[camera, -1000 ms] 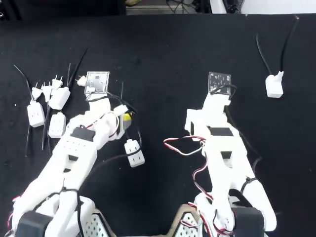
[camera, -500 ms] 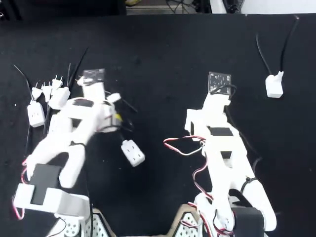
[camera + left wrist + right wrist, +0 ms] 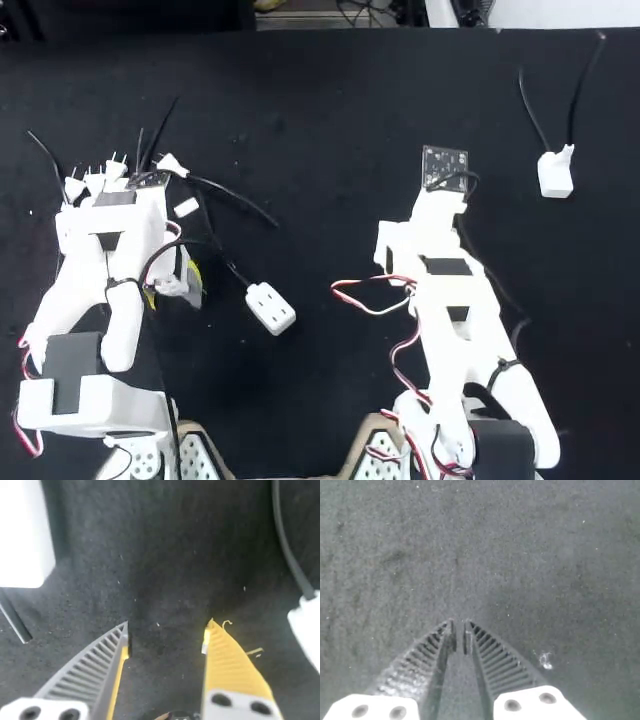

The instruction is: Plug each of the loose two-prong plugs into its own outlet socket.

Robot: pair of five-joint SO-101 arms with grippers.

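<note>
Seen from above, the loose plugs (image 3: 95, 180) lie bunched at about 10 o'clock on the black desk (image 3: 330, 100), prongs toward the far edge. Thin black cords (image 3: 230, 201) fan out from them. The left arm (image 3: 105, 260) is bent right over this bunch and covers part of it, so the number of plugs beneath cannot be told. One more plug (image 3: 170, 162) sits on the bunch's 3 o'clock side, and a small white piece (image 3: 186, 207) lies just beside the arm. A socket block (image 3: 271, 307) lies apart toward 7 o'clock, slots up, its cord looping back under the left arm. A second socket block (image 3: 555, 175) rests at 2 o'clock, well apart from both arms, with two cords running toward the far edge.

The left fingers (image 3: 222, 660), one grey and one yellow, are spread wide with bare desk between them and nothing held. Near them lie a white block (image 3: 22, 535), a thick black cord (image 3: 287, 550) and the edge of another white piece (image 3: 307, 622). Whether these are plugs or sockets cannot be told.

The right fingers (image 3: 487, 652) are pressed almost together, a thin slit between the tips, holding nothing over bare desk. The right arm (image 3: 450, 290) stretches toward 12 o'clock, with a square speckled plate (image 3: 445, 167) at its tip and red and white wires (image 3: 370, 295) looping at its side.
</note>
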